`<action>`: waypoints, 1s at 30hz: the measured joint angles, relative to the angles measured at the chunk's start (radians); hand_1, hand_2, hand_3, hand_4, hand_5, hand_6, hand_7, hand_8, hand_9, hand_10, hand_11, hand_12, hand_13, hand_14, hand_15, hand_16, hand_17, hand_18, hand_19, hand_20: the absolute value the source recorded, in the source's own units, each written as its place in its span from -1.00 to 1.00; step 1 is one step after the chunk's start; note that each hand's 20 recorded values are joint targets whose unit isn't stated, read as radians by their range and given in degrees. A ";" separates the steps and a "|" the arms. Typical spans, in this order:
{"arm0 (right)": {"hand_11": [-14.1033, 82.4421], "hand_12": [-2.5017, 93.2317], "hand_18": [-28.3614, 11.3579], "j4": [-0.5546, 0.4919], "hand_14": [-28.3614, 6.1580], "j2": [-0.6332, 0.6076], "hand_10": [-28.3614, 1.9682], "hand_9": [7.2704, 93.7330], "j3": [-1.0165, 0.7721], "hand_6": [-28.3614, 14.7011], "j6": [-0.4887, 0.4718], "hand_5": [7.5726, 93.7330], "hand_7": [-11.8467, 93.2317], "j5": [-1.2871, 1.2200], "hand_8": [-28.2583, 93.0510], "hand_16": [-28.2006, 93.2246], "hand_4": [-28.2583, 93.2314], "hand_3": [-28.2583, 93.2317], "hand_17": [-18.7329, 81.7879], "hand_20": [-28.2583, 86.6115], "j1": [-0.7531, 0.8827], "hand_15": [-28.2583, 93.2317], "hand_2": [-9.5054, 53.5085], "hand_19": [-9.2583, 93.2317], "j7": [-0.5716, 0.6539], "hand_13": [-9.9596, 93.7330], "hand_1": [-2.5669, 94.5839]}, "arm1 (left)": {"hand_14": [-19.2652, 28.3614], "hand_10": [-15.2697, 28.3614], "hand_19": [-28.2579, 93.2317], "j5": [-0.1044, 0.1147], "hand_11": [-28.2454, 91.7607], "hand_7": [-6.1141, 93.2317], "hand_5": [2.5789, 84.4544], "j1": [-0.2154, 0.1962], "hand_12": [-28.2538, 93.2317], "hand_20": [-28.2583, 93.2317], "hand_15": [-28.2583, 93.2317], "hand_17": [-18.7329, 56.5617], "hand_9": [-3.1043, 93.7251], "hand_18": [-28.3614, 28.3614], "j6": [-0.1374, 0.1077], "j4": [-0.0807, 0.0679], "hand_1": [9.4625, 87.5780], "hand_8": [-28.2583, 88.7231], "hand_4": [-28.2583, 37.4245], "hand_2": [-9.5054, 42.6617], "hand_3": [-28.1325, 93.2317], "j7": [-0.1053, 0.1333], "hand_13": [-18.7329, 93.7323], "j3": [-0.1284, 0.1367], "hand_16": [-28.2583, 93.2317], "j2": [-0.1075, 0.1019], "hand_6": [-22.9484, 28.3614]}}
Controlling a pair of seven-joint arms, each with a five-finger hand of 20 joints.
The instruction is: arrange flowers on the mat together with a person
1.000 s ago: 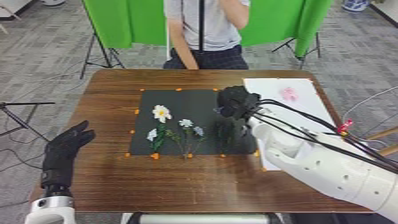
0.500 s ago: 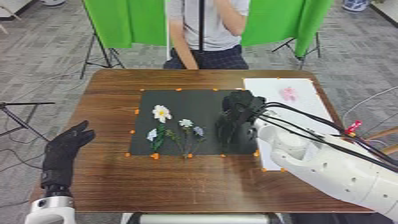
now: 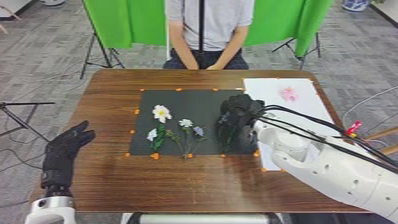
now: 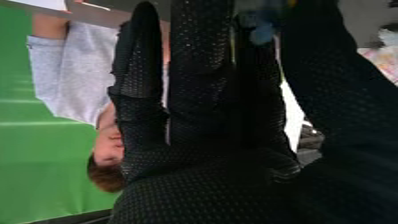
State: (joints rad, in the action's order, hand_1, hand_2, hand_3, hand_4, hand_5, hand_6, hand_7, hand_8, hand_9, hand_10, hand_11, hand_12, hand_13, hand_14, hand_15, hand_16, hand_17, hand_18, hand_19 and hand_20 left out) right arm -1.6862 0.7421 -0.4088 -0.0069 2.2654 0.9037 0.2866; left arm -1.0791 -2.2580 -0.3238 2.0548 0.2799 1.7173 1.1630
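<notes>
Right hand [image 3: 238,112] hung over the black mat's [image 3: 191,100] right side

Its fingers ran nearly straight, with a blue flower [image 4: 261,34] between them and the thumb; whether they gripped it, I couldn't tell. A large white flower [image 3: 162,114] lay on the mat's left part. Left hand [image 3: 62,152] was left of the mat, loosely open.

Over my feed I see rounded white arms [image 3: 333,172], black cables [image 3: 344,148] along the right one, and meshed black fabric gloves [image 3: 60,154].
</notes>
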 measured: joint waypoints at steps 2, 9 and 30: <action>-0.53 -0.66 -0.33 -0.003 0.41 0.000 0.07 0.30 -0.003 0.40 -0.014 0.14 -0.47 -0.001 -0.72 -0.07 -0.97 0.68 0.32 0.04 0.000 0.05 -1.00 0.64 -0.004 0.80 -0.09 | 0.53 0.38 -0.46 0.000 -0.21 -0.66 0.16 0.000 -0.34 -0.20 -0.31 -0.16 0.11 0.39 0.000 0.000 -0.57 -0.63 -0.95 -0.65 0.61 0.000 0.10 0.000 -0.55 0.000 0.11; -0.54 -0.66 -0.37 -0.018 0.38 -0.004 0.08 0.23 -0.033 0.37 -0.056 0.07 -0.48 -0.010 -0.71 -0.08 -0.98 0.69 0.29 0.06 0.010 0.05 -1.00 0.62 -0.015 0.78 -0.11 | 0.53 0.38 -0.46 0.000 -0.21 -0.67 0.17 0.000 -0.34 -0.20 -0.31 -0.16 0.11 0.39 0.000 0.000 -0.57 -0.63 -0.94 -0.65 0.61 0.000 0.10 0.000 -0.55 0.000 0.11; -0.54 -0.64 -0.36 -0.349 -0.06 -0.051 -0.07 0.20 -0.662 0.31 -0.041 0.17 -0.46 -0.358 -0.70 -0.13 -0.84 0.61 -0.01 0.09 0.357 -0.19 -0.79 0.05 0.001 0.38 -0.41 | 0.53 0.38 -0.46 0.000 -0.21 -0.67 0.17 0.003 -0.34 -0.20 -0.30 -0.16 0.11 0.39 0.001 -0.001 -0.57 -0.63 -0.94 -0.65 0.61 -0.002 0.11 -0.003 -0.55 -0.001 0.11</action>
State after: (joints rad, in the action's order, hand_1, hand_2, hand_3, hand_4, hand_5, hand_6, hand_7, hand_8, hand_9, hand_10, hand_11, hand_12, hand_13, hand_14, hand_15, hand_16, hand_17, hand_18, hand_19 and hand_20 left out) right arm -2.0354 0.6914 -1.0712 -0.0479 1.9071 1.2610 0.2872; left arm -1.0791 -2.2550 -0.3225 2.0543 0.2783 1.7145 1.1617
